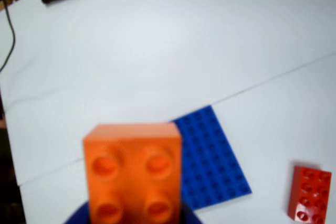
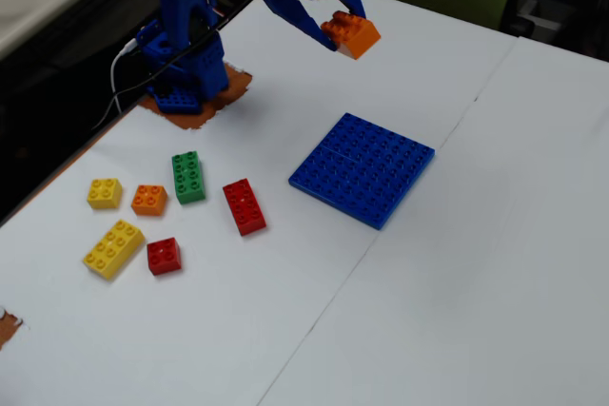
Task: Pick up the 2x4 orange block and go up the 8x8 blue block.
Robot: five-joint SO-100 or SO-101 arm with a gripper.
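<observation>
Claw (image 2: 335, 30) grips studded orange 2x2 block (image 2: 353, 33), held above table

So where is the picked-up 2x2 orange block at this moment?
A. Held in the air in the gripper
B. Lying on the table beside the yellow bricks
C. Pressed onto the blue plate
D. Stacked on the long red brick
A: in the fixed view the 2x2 orange block sits in the gripper, raised off the table and apart from the 8x8 blue block.

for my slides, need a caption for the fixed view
End effector holds the orange block aloft beyond the blue plate; six loose bricks lie left.
</observation>
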